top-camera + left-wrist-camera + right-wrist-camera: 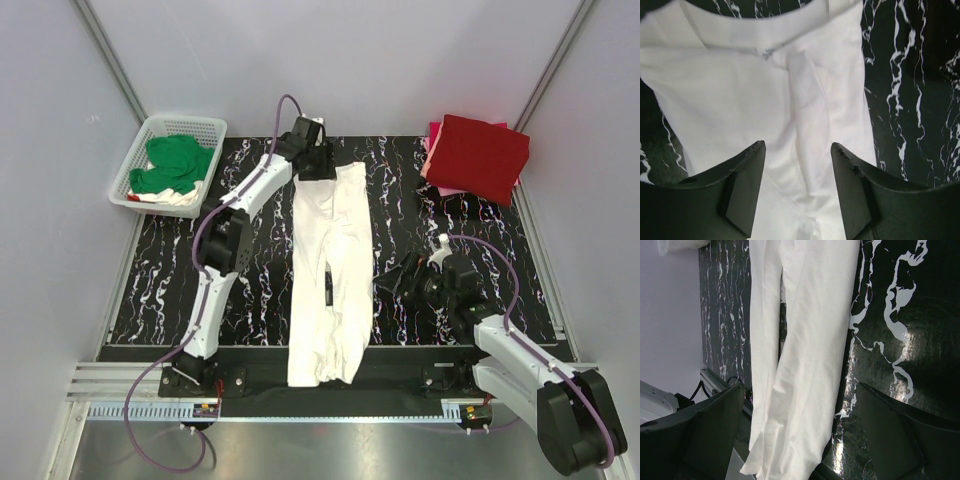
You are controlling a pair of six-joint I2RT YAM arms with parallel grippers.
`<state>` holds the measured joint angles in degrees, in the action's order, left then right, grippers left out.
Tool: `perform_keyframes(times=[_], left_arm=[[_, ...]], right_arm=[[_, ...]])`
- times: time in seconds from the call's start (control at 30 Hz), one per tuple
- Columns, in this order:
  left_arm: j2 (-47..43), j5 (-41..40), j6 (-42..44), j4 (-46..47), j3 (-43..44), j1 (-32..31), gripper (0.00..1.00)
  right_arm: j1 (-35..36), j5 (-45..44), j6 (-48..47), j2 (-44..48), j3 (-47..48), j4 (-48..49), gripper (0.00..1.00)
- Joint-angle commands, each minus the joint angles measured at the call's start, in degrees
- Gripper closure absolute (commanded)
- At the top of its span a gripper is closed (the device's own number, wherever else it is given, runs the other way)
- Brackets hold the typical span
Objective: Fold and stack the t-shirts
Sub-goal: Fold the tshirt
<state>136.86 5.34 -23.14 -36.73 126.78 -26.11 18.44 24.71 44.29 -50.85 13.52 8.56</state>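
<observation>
Starting at the left, you see the white lattice basket (186, 121) holding a crumpled green t-shirt (175, 162) on top of some white and red cloth, so I judge there is more folding to come. The left arm reaches to the far end of the glossy black marbled tabletop (260, 295). There the left fingers (747, 185) stand partly spread above the collar end of the white t-shirt (335, 250), with nothing pinched between them. That shirt lies down the middle as a long, narrow strip, its sides apparently turned in and its near end draped over the tabletop's near edge. It is thin, matte, limp knit with shallow lengthwise creases, and a small dark print (327, 285) peeks from the seam about halfway along. To my eye you are between the lengthwise fold and the crosswise one. The next move calls for gripping all layers at one end and carrying them over the other while keeping the long edges lined up, since such soft cloth will sag and skew. The right fingers (705, 435) are spread wide and empty, low beside the strip's right edge. At the far right, a red t-shirt (478, 155) sits folded square on a pink t-shirt (431, 150), well apart from the strip.
</observation>
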Motion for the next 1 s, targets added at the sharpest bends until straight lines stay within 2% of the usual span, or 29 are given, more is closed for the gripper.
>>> perform_keyframes(times=[0.0,0.27,0.53,0.73,0.97], left_arm=[[3.0,0.8,-0.6,4.5,3.0,-0.7,0.39],[7.7,1.5,-2.9,9.8,4.9,-0.6,0.36],[9.9,6.5,-7.9,14.6,4.5,-1.0,0.38],[8.3,3.9,-4.8,15.2,5.4,-5.0,0.37],[9.1,6.1,-5.6,14.3,6.9,-8.9,0.38]], right_arm=[[0.3,0.5,0.2,-0.5,1.1,3.6,0.00],[0.3,1.0,0.3,-1.1,0.8,4.8,0.00],[0.3,1.2,0.4,-1.1,0.5,5.4,0.00],[0.3,1.4,0.4,-2.2,0.8,5.8,0.00],[0.3,1.5,0.4,-2.9,0.9,5.8,0.00]])
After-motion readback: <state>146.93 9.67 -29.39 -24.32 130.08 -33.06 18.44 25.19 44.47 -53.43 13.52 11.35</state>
